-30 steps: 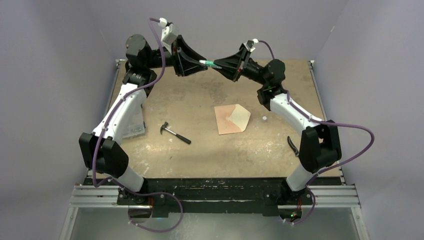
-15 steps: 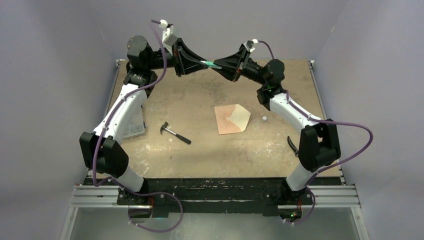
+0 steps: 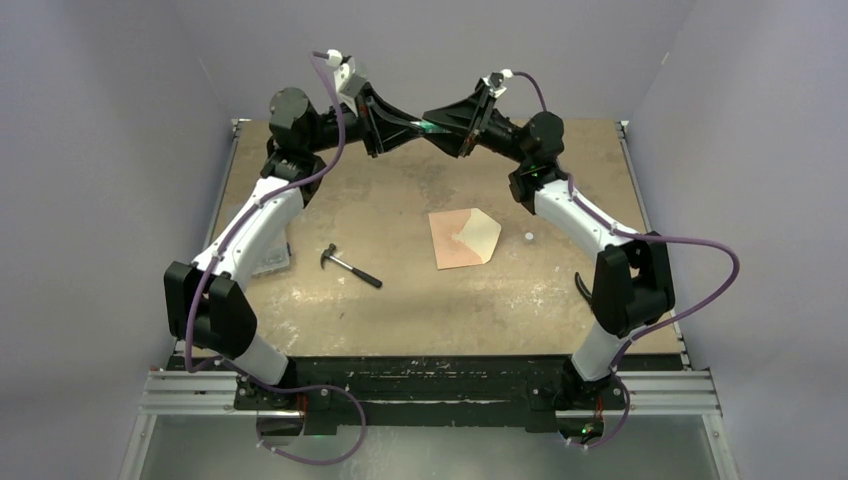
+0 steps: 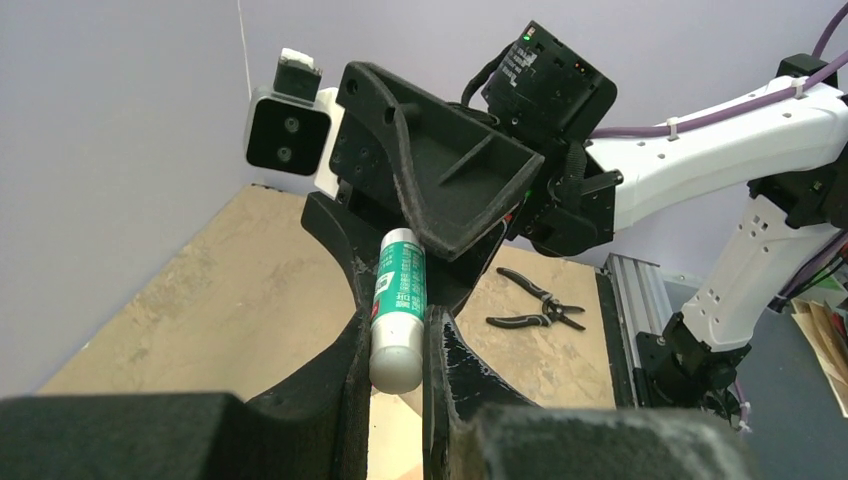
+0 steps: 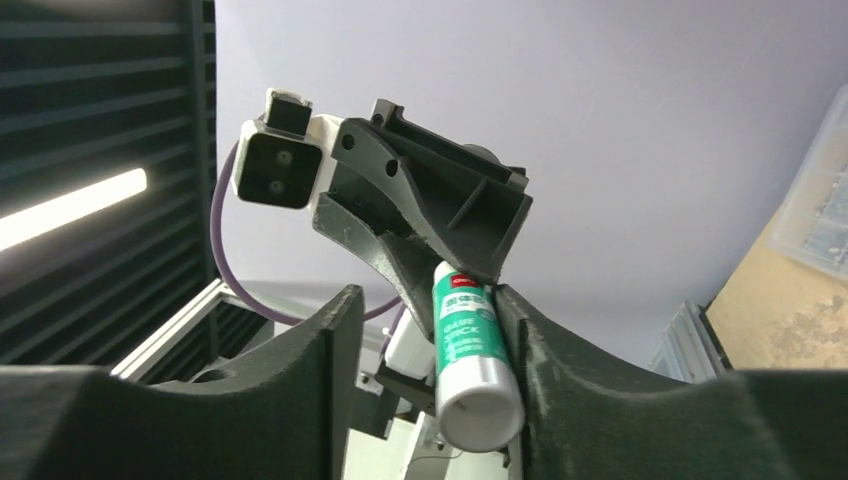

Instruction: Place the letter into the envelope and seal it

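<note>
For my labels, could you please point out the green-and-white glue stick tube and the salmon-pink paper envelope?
green-and-white glue stick tube (image 4: 400, 290): left wrist view, its printed label.
salmon-pink paper envelope (image 3: 448, 248): top external view, its pink body.

On glue stick (image 5: 470, 345) lbl: "GLUE STICK"; other txt illegible.

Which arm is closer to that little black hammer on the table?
Left. The left arm passes just beside the small black hammer; the right arm stands across the wooden table.
</note>
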Action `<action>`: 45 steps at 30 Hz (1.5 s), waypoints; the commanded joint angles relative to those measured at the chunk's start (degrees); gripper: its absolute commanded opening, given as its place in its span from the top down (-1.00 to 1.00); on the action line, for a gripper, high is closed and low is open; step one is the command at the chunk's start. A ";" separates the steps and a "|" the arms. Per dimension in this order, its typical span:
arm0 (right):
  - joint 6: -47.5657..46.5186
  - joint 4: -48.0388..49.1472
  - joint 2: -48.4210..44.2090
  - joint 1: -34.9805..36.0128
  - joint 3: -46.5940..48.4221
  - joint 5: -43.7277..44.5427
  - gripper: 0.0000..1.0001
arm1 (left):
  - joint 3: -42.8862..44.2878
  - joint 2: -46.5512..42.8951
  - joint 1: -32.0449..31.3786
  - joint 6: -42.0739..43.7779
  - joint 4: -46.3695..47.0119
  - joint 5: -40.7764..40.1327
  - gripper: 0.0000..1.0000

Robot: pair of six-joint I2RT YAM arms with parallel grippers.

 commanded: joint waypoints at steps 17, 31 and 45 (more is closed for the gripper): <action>-9.45 -4.33 -3.49 -0.98 -1.93 1.45 1.00 | -1.66 -5.18 -0.52 3.04 -2.44 -6.27 -0.65; -74.01 -51.44 -5.86 -0.15 0.72 39.66 1.00 | -6.25 -7.47 1.19 6.51 -14.82 -25.12 -0.75; -80.68 -57.82 -3.09 8.72 -8.86 57.63 1.00 | -2.69 20.70 -8.26 -10.06 -21.03 -31.80 0.77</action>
